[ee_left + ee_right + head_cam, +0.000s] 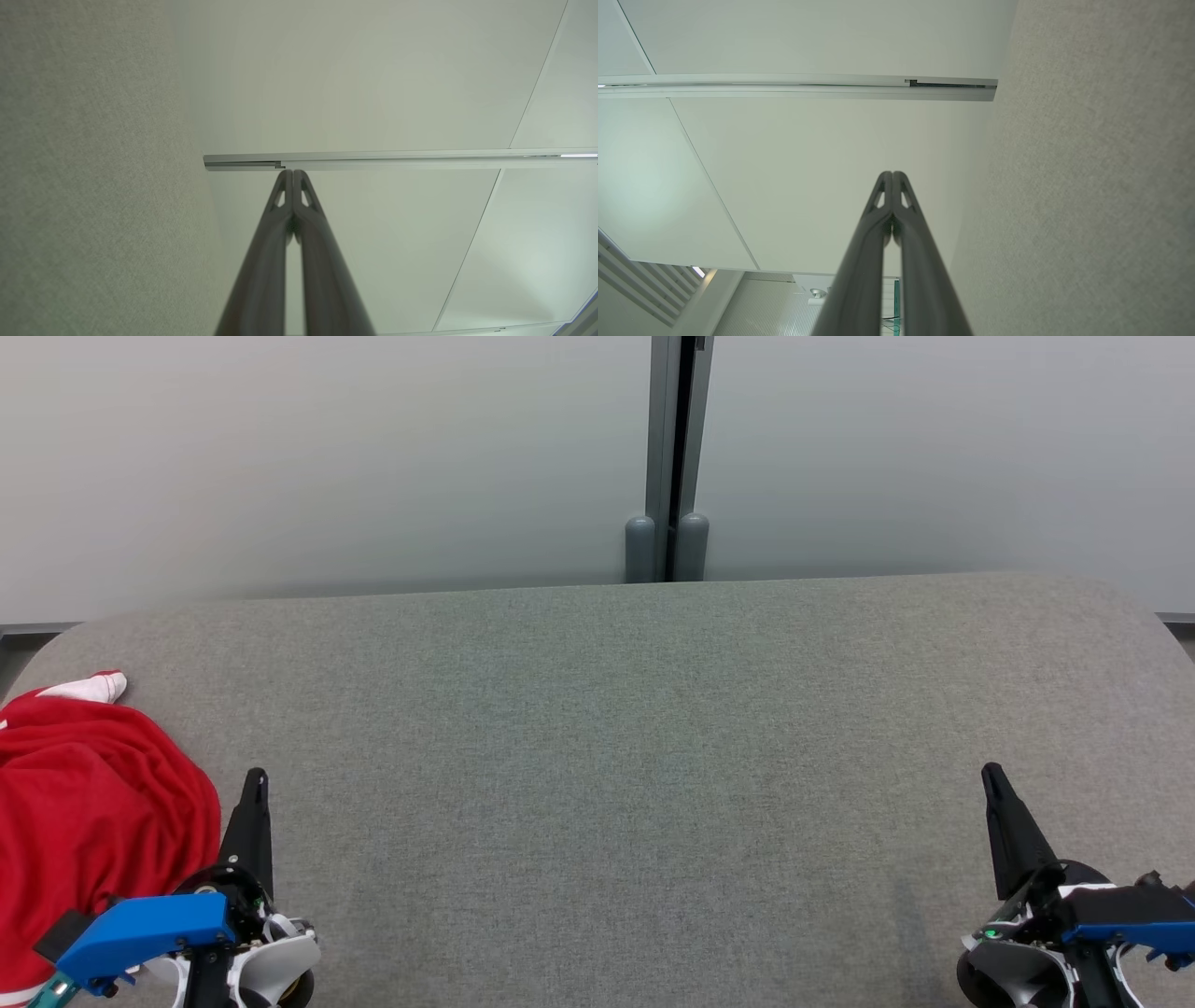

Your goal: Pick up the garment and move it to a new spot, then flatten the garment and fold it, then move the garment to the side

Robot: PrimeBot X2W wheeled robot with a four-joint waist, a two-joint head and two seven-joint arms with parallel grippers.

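Observation:
The garment (89,803) is a crumpled red cloth with a white cuff, lying at the left edge of the grey table (607,756) in the head view. Just to its right my left gripper (256,777) is shut with nothing in it, apart from the cloth. Over the table's lower right, my right gripper (991,773) is likewise shut and empty. In the left wrist view my left gripper (293,172) has its fingers pressed together. The right wrist view shows my right gripper (893,174) with its fingers also together.
Pale wall panels (327,457) stand behind the table, split by a dark vertical post (674,457). The table's back corners are rounded. The grey tabletop (93,186) fills the left of the left wrist view, and the tabletop (1087,210) shows on the right of the right wrist view.

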